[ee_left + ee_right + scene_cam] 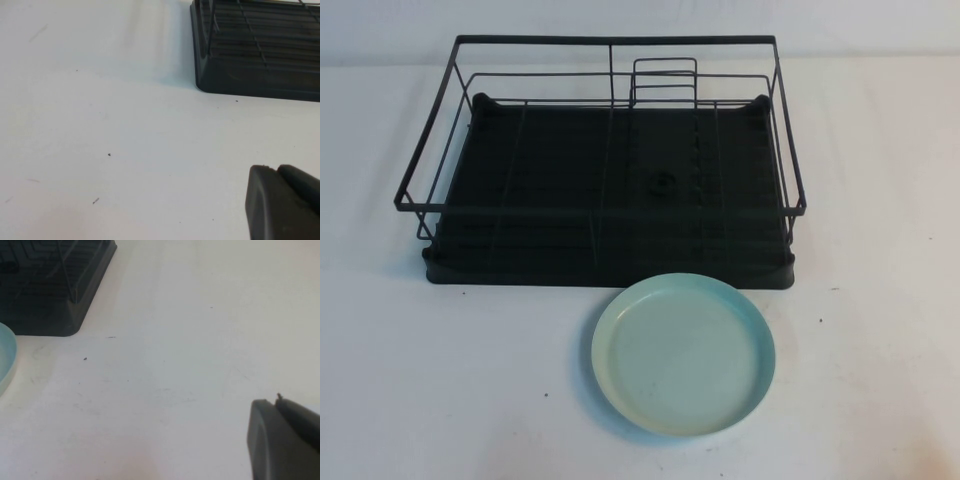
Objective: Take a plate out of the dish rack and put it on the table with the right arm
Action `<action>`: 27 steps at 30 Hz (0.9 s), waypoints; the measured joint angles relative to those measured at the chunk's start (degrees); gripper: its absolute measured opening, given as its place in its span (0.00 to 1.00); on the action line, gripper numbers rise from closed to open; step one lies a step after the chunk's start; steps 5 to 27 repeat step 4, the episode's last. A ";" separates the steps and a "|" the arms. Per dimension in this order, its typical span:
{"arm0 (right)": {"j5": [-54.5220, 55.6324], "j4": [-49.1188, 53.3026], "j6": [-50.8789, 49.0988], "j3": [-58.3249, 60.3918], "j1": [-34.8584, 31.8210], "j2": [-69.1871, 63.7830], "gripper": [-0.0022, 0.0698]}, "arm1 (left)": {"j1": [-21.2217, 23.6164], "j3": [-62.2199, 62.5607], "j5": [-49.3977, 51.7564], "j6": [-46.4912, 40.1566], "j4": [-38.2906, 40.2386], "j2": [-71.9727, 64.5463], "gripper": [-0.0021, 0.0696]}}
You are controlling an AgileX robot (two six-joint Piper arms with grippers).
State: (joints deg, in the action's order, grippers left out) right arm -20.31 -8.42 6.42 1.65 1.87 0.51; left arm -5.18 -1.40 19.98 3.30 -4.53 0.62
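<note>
Plate [683, 354] flat on table [440, 380], just in front of dish rack [600, 160], outside it. Right gripper [285, 440] parked beside rack, fingers pressed together, holding nothing; left gripper [282, 202] low over bare table, fingers also shut on nothing. Risk: careless arm sweep nudging plate. Count: one plate, one rack, two grippers.

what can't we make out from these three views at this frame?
- High view: neither arm shows; only the dish rack, the plate and the table.
- Left wrist view: left gripper is cut off by the picture's edge; shut, holding nothing.
- Right wrist view: right gripper is likewise only a dark corner; shut, holding nothing visible.
- Right wrist view: only a sliver of the plate's rim shows at the edge.
</note>
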 joint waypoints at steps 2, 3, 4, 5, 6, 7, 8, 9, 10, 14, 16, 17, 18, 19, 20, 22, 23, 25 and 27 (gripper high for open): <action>0.00 0.00 0.00 0.00 0.00 0.00 0.00 | 0.00 0.00 0.00 0.00 0.00 0.00 0.02; 0.00 0.00 0.00 0.00 0.00 0.00 0.00 | 0.00 0.00 0.00 0.00 0.00 0.00 0.02; 0.00 0.00 0.00 0.00 0.00 0.00 0.00 | 0.00 0.00 0.00 0.00 0.00 0.00 0.02; 0.00 0.00 0.00 0.00 0.00 0.00 0.00 | 0.00 0.00 0.00 0.00 0.00 0.00 0.02; 0.00 0.00 0.00 0.00 0.00 0.00 0.00 | 0.00 0.00 0.00 0.00 0.00 0.00 0.02; 0.00 0.00 0.00 0.00 0.00 0.00 0.00 | 0.00 0.00 0.00 0.00 0.00 0.00 0.02; 0.00 0.00 0.00 0.00 0.00 0.00 0.00 | 0.00 0.00 0.00 0.00 0.00 0.00 0.02; 0.00 0.00 0.00 0.00 0.00 0.00 0.00 | 0.00 0.00 0.00 0.00 0.00 0.00 0.02; 0.00 0.00 0.00 0.00 0.00 0.00 0.00 | 0.00 0.00 0.00 0.00 0.00 0.00 0.02; 0.00 0.00 0.00 0.00 0.00 0.00 0.00 | 0.00 0.00 0.00 0.00 0.00 0.00 0.02; 0.00 0.00 0.00 0.00 0.00 0.00 0.00 | 0.00 0.00 0.00 0.00 0.00 0.00 0.02; 0.00 0.00 0.00 0.00 0.00 0.00 0.00 | 0.00 0.00 0.00 0.00 0.00 0.00 0.02; 0.00 0.00 0.00 0.00 0.00 0.00 0.00 | 0.00 0.00 0.00 0.00 0.00 0.00 0.02; 0.00 0.00 0.00 0.00 0.00 0.00 0.00 | 0.00 0.00 0.00 0.00 0.00 0.00 0.02; 0.00 0.00 0.00 0.00 0.00 0.00 0.00 | 0.00 0.00 0.00 0.00 0.00 0.00 0.02; 0.00 0.00 0.00 0.00 0.00 0.00 0.00 | 0.00 0.00 0.00 0.00 0.00 0.00 0.02; 0.00 0.00 0.00 0.00 0.00 0.00 0.00 | 0.00 0.00 0.00 0.00 0.00 0.00 0.02; 0.00 0.00 0.00 0.00 0.00 0.00 0.00 | 0.00 0.00 0.00 0.00 0.00 0.00 0.02; 0.00 0.00 0.00 0.00 0.00 0.00 0.00 | 0.00 0.00 0.00 0.00 0.00 0.00 0.02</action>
